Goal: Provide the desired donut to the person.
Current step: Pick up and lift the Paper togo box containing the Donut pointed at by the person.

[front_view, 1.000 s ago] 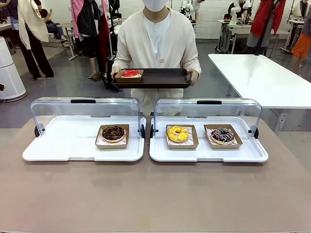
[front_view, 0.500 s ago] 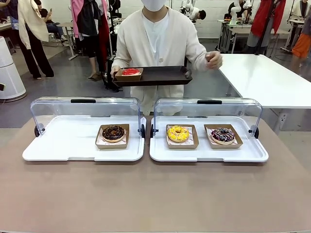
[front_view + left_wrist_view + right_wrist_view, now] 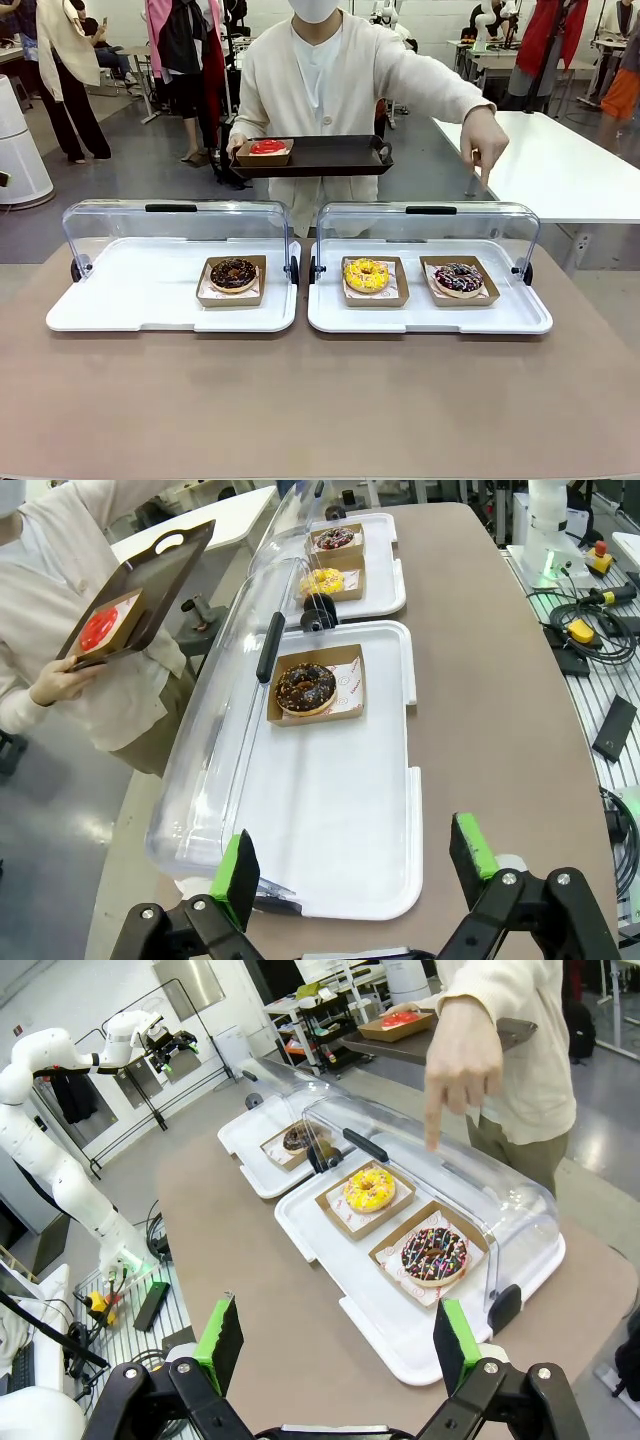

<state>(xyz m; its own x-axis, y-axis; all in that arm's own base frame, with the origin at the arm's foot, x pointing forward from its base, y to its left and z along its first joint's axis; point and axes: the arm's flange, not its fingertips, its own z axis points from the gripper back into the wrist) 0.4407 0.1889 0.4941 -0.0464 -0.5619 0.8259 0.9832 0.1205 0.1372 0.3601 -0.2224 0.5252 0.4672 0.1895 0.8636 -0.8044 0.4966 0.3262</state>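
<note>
Down at the near edge, two end effectors, both high above the desk (image 3: 320,400): the left end effector (image 3: 355,865) hangs with its green pads spread wide and nothing between them, and the right end effector (image 3: 336,1340) matches it, jaws fully apart and empty.

Out on the brown desk, bare at the front, two white trays sit side by side, the left tray (image 3: 120,300) and the right tray (image 3: 520,318). Each has its clear cover tipped up at the far edge, the left cover (image 3: 120,225) and the right cover (image 3: 370,228), two black handles on top.

Three donuts on the desk, each in its own cardboard boat! One on the left tray, the chocolate donut (image 3: 233,273). Two on the right tray, the yellow donut (image 3: 366,275) and just beside it the sprinkled donut (image 3: 459,278).

Across the desk stands the person (image 3: 330,90) in a cream cardigan. One hand (image 3: 238,148) grips a dark tray (image 3: 330,157) carrying a fourth one, the red donut (image 3: 268,149), in a boat. The pointing hand (image 3: 484,138) reaches out, index finger aimed down over the right cover, above the sprinkled donut's end of it.

Beyond, grey floor, a long white table (image 3: 540,160) at the right, and more people and benches at the back of the room.
</note>
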